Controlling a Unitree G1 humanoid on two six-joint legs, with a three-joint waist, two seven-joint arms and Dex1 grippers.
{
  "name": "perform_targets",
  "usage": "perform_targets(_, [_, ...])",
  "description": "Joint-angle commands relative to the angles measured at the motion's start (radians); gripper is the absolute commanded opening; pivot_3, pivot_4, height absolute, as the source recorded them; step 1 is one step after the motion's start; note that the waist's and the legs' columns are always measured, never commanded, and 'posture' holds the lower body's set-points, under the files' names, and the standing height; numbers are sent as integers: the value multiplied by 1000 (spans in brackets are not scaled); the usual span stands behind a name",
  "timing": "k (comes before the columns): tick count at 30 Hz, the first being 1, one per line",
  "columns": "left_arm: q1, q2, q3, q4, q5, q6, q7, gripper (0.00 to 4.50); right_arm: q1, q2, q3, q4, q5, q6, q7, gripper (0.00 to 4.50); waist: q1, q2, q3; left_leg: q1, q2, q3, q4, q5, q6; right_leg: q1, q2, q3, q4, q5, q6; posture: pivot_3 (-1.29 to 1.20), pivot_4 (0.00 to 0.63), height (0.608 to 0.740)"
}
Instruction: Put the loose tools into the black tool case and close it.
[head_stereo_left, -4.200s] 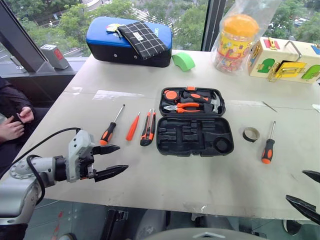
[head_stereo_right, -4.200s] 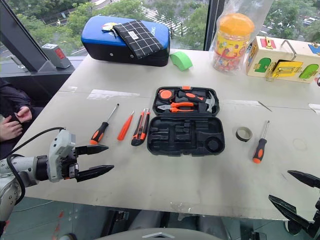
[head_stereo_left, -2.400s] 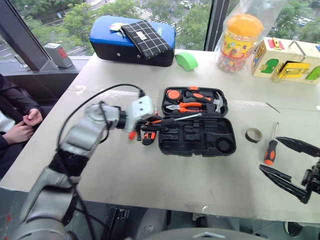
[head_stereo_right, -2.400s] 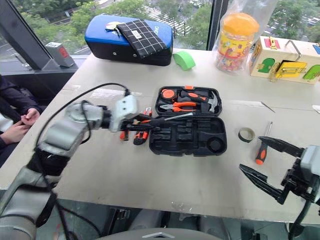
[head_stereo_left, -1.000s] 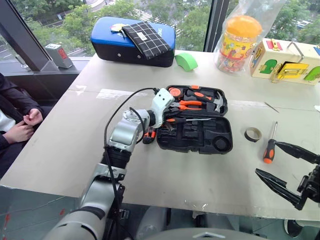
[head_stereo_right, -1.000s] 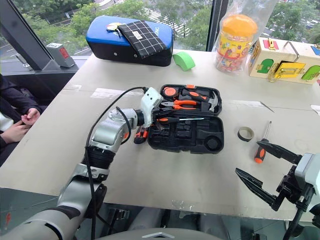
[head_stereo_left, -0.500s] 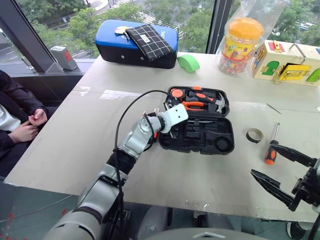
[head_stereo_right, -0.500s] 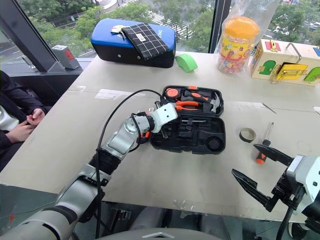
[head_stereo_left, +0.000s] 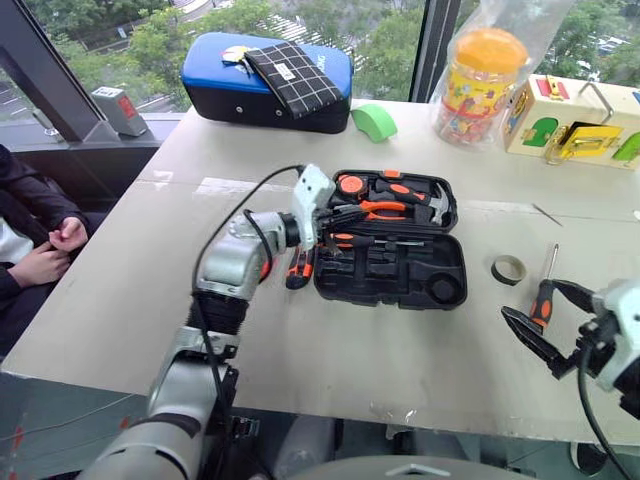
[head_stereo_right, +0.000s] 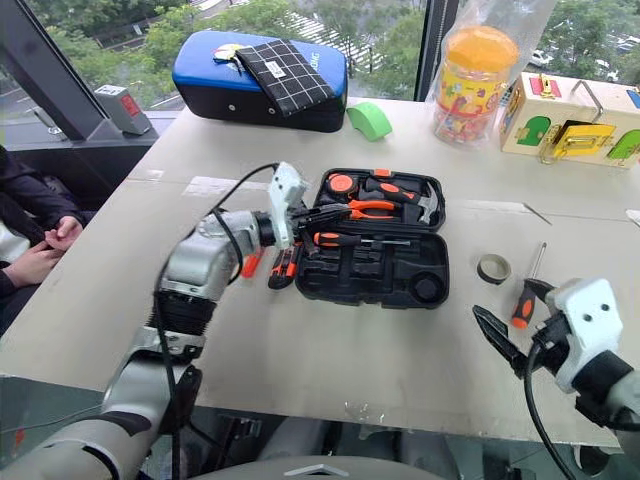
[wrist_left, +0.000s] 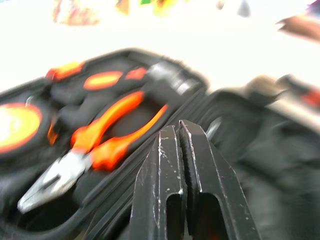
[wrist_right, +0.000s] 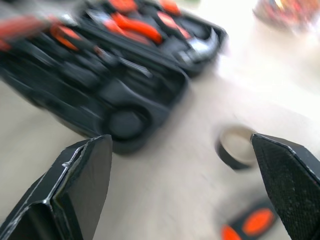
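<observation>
The black tool case (head_stereo_left: 400, 296) lies open mid-table. An orange-and-black screwdriver (head_stereo_left: 365, 241) rests across its lower half. My left gripper (head_stereo_left: 337, 222) hovers just above that handle, fingers (wrist_left: 165, 165) shut with nothing between them. The utility knife (head_stereo_left: 298, 267) and the slim orange screwdriver (head_stereo_right: 250, 262) lie left of the case, partly behind my left arm. The tape roll (head_stereo_left: 508, 269) and a second orange-and-black screwdriver (head_stereo_left: 540, 303) lie to the right. My right gripper (head_stereo_left: 552, 318) stands wide open over that screwdriver's handle (wrist_right: 250, 227).
Orange pliers (head_stereo_left: 385, 208) and a hammer (head_stereo_left: 435, 205) sit in the case's lid half. At the back stand a blue-topped case (head_stereo_left: 265, 80), a green roll (head_stereo_left: 373, 122), an orange-lidded jar (head_stereo_left: 478, 85) and a wooden toy box (head_stereo_left: 580, 120). A person's hands (head_stereo_left: 40, 260) rest at the left edge.
The left gripper has let go of the screwdriver, which now lies in the case, and has lifted and drawn back. The right gripper has come in over the right-hand screwdriver.
</observation>
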Motion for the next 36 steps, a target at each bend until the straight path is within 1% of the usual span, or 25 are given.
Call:
perform_targets(1, [18, 119, -16, -286, -178, 163, -191, 1442, -266, 47, 33, 90, 27, 369, -315, 4500, -17, -3, 2, 0, 0, 0, 0, 0, 0, 0, 0, 0, 0, 0, 0, 0, 150, 740])
perform_targets(2, [24, 142, -23, -327, -194, 183, -204, 1937, -328, 71, 35, 108, 11, 448, -363, 4500, -15, 0, 2, 0, 1, 0, 1, 1, -1, 0, 1, 1, 0, 1, -2, 0, 150, 740])
perform_targets(3, [31, 164, -29, -362, -203, 191, -218, 2379, -393, 101, 38, 126, -15, 526, -412, 4500, -13, 2, 2, 0, 0, 0, 1, 0, 1, 0, 0, 2, -1, -1, -6, 0, 150, 740])
perform_targets(5, [47, 179, -45, -424, -213, 208, -212, 3338, -453, 127, 21, 149, -39, 619, -446, 4500, -10, 4, 2, 0, -1, 0, 1, -1, 1, 1, 0, 1, -1, -1, -6, 0, 150, 740])
perform_targets(6, [53, 196, -45, -452, -221, 218, -215, 3832, -509, 149, 30, 178, -56, 675, -463, 4500, -9, 5, 2, 0, 0, -1, 1, -1, 1, 1, 1, 0, -1, -1, -6, 0, 150, 740])
perform_targets(9, [66, 228, -40, -507, -234, 230, -212, 3832, -663, 234, 45, 282, -100, 824, -485, 4500, -18, 3, 2, 1, -1, -1, 1, 0, 2, 1, 2, 0, 0, -1, -5, 0, 150, 740])
perform_targets(11, [76, 238, -50, -544, -230, 221, -205, 3832, -685, 236, 66, 342, -137, 844, -487, 4500, -17, 5, 3, 2, -1, 0, 1, 0, 2, 2, 7, 3, 0, 0, -5, 0, 150, 740])
perform_targets(12, [78, 237, -49, -560, -237, 229, -194, 3888, -688, 230, 71, 361, -151, 844, -482, 3975, -13, 5, 3, 2, -1, 0, 1, 0, 2, 2, 7, 3, 0, 1, -3, 0, 150, 740])
perform_targets(13, [76, 234, -44, -569, -249, 243, -181, 3888, -693, 226, 79, 378, -164, 844, -476, 3789, -11, 5, 3, 2, -1, 0, 0, -1, 2, 2, 7, 3, 0, 1, -3, 0, 150, 740])
perform_targets(15, [84, 239, -37, -584, -255, 251, -167, 3888, -697, 217, 91, 400, -176, 844, -464, 2857, -12, 6, 3, 2, -1, 0, 0, 0, 2, 2, 7, 3, 0, 1, -3, 0, 150, 740])
perform_targets(19, [104, 249, -28, -601, -268, 252, -149, 3888, -696, 199, 88, 409, -201, 844, -447, 841, -13, 6, 3, 3, -1, 1, 0, -1, 2, 3, 8, 3, 0, 1, -2, 0, 150, 740])
perform_targets(20, [113, 254, -24, -605, -271, 248, -147, 3888, -694, 189, 79, 404, -208, 844, -443, 705, -13, 6, 4, 3, -1, 0, 0, -1, 2, 4, 8, 3, 0, 1, -2, 0, 150, 740])
perform_targets(22, [134, 248, -3, -617, -287, 243, -126, 3888, -666, 146, 21, 377, -201, 844, -417, 708, -12, 6, 4, 4, -1, 1, 0, -1, 2, 4, 8, 3, 0, 1, -2, 0, 150, 740])
perform_targets(24, [162, 231, 26, -625, -284, 223, -79, 3888, -634, 72, -17, 334, -214, 844, -382, 708, -13, 7, 4, 3, -1, 0, 0, -1, 2, 4, 8, 3, 0, 1, -2, 0, 150, 740])
perform_targets(25, [187, 180, 63, -617, -316, 189, -53, 3888, -625, 31, -37, 306, -210, 826, -347, 708, -13, 8, 5, 3, -1, 1, 1, -1, 2, 4, 8, 3, 0, 1, -2, 0, 150, 740])
perform_targets(26, [207, 173, 77, -610, -331, 155, -82, 3888, -629, 1, -54, 278, -191, 810, -304, 708, -13, 9, 5, 3, -1, 1, 0, -1, 2, 4, 8, 3, 0, 1, -2, 0, 150, 740])
perform_targets(27, [226, 188, 96, -608, -355, 176, -91, 3888, -643, -25, -62, 245, -155, 775, -247, 708, -17, 10, 5, 4, -1, 2, 0, -1, 2, 4, 8, 3, -1, 1, -2, 0, 150, 740])
perform_targets(29, [256, 220, 141, -605, -395, 200, -111, 3888, -675, -62, -31, 198, -91, 684, -133, 708, -33, 8, 7, 6, 1, 4, 0, -1, 2, 4, 8, 3, 0, 1, -2, 0, 150, 740])
perform_targets(31, [313, 251, 206, -614, -449, 204, -130, 3888, -713, -159, 120, 166, -71, 574, -4, 708, -46, 8, 8, 10, 4, 4, -2, -1, 2, 6, 8, 5, 0, 1, -2, 0, 150, 740])
perform_targets(32, [350, 271, 230, -623, -446, 186, -141, 3888, -744, -193, 209, 168, -82, 505, 52, 708, -57, 7, 8, 12, 4, 4, -3, -1, 2, 6, 9, 6, 0, 1, -2, 0, 150, 740])
perform_targets(34, [416, 299, 298, -634, -474, 190, -128, 3888, -830, -248, 431, 213, -166, 327, 162, 708, -63, 6, 9, 15, 6, 5, -8, -1, 2, 7, 9, 6, -1, -2, -4, 0, 150, 740])
perform_targets(36, [487, 332, 348, -637, -447, 149, -143, 3888, -928, -284, 648, 301, -292, 167, 264, 708, -66, 5, 11, 15, 8, 4, -8, -1, 2, 6, 9, 6, -1, -2, -5, 0, 150, 740])
